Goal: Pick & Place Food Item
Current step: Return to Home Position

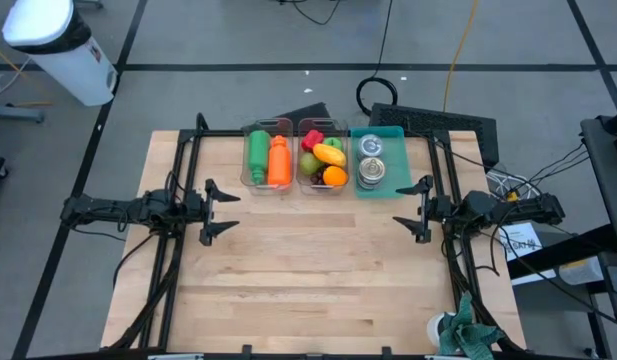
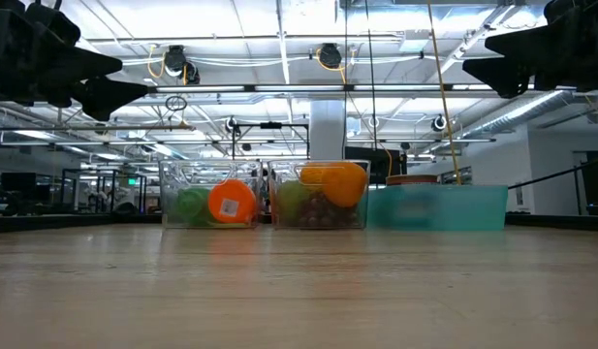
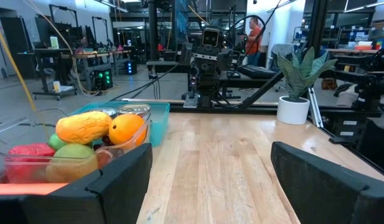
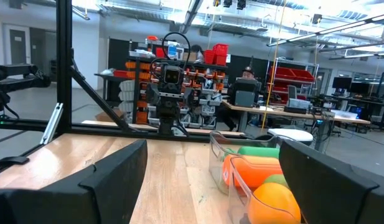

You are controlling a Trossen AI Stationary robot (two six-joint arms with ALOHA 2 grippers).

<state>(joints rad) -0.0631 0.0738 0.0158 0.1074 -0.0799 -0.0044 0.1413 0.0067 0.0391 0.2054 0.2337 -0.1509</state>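
From above: left gripper (image 1: 216, 212) at middle left, right gripper (image 1: 413, 208) at middle right, both spread wide and holding nothing, over the table (image 1: 308, 280). Mango (image 1: 329, 155) and orange (image 1: 335, 176) inside right transparent bin (image 1: 322, 121), upper centre.

Low view: same bin at centre, orange (image 2: 342, 184) on top.

Left wrist view: mango (image 3: 83, 126) touching orange (image 3: 126, 129), lower left.

Right wrist view: right gripper wide apart, nothing between.

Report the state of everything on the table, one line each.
Left end effector: open, empty, at the left.
Right end effector: open, empty, at the right.
Left clear bin: holds green bottle and orange bottle, lying flat.
Right clear bin: piled full, mango and orange on top.
Teal bin: holds two cans.
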